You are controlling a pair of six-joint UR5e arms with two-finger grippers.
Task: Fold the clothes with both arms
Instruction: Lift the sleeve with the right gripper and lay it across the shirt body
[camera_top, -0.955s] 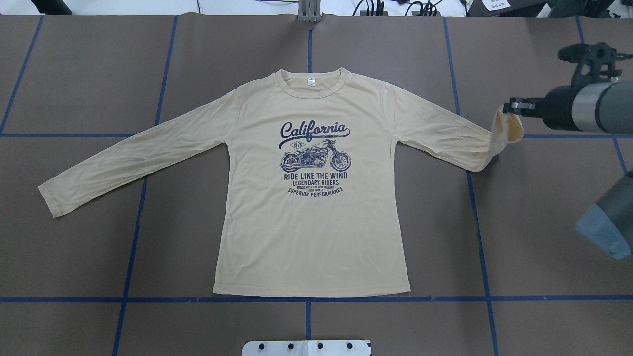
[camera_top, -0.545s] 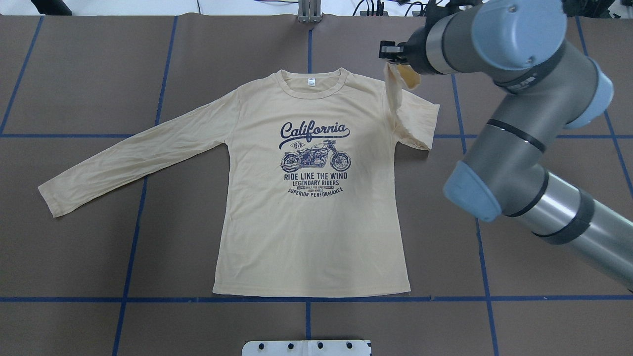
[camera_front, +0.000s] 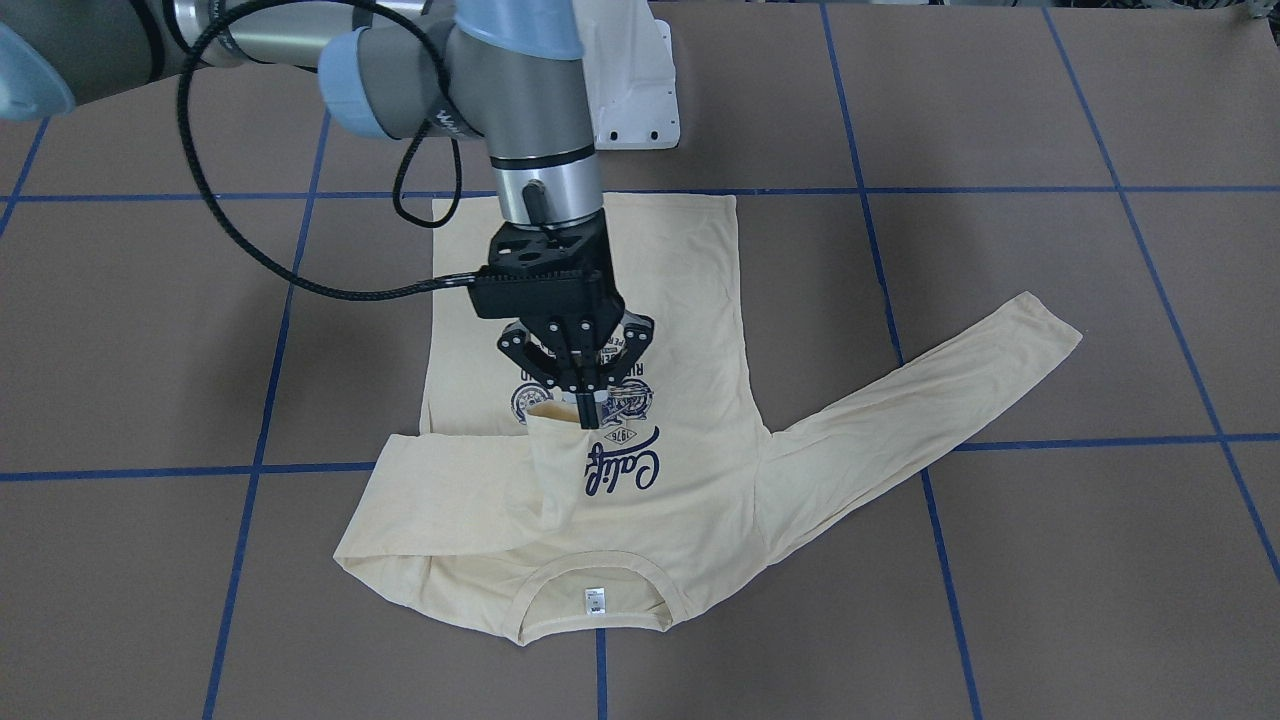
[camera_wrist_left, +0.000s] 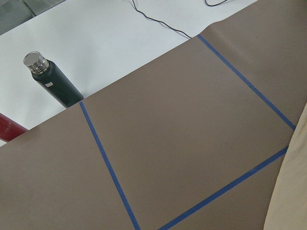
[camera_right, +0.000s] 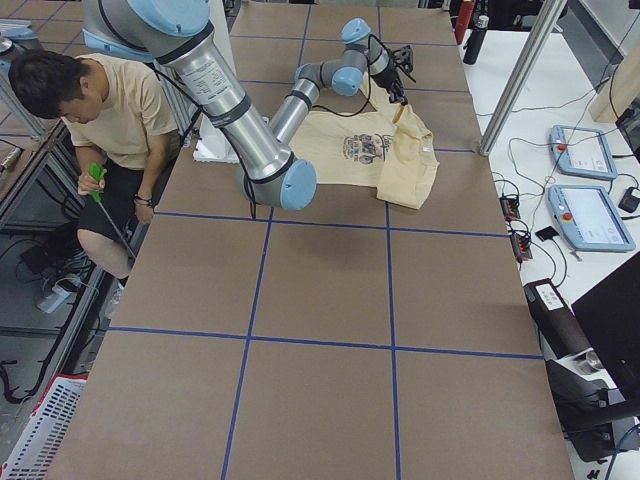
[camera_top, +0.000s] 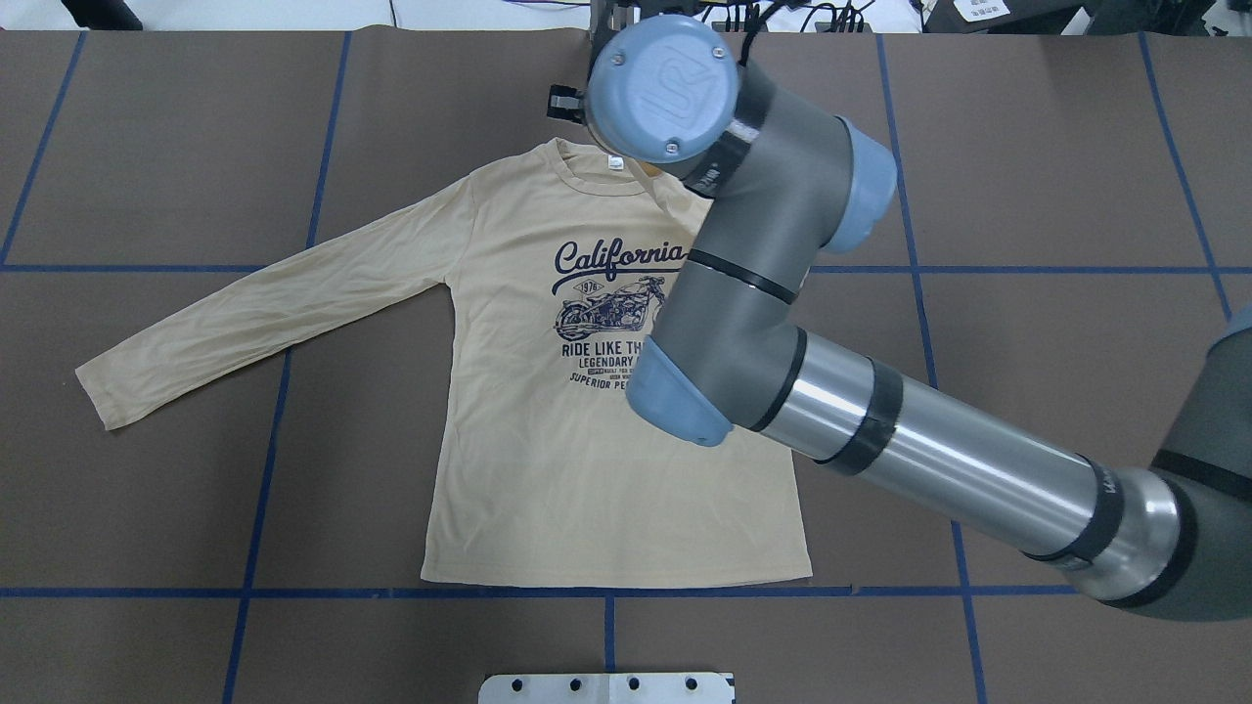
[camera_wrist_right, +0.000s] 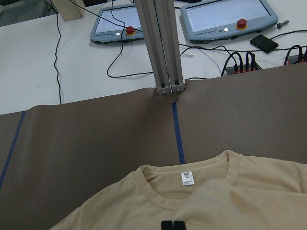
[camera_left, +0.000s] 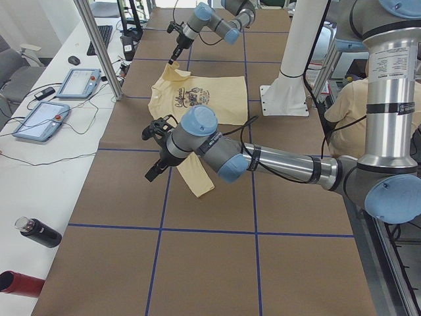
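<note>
From the front, the right gripper (camera_front: 585, 412) was found clenched on a sleeve cuff (camera_front: 548, 414) above the shirt (camera_front: 690, 290), mid sleeve-fold; overhead, the other sleeve (camera_top: 264, 311) was seen spread on the table (camera_top: 147, 147); from the left end, the left gripper (camera_left: 152, 172) was seen empty but could not be judged clenched or released; lowering and release were judged next.

The right arm (camera_top: 763, 293) has swung in from the 3 o'clock edge of the table (camera_top: 1027, 147), past the shoulder at 1 o'clock, and now hangs over the chest of the shirt (camera_top: 528, 469). Its gripper (camera_front: 588, 412), pinching the cuff (camera_front: 548, 412) all the way, has dragged the sleeve (camera_front: 450, 495) in from 3 o'clock and doubled it across the chest onto the print (camera_front: 625, 465).
</note>
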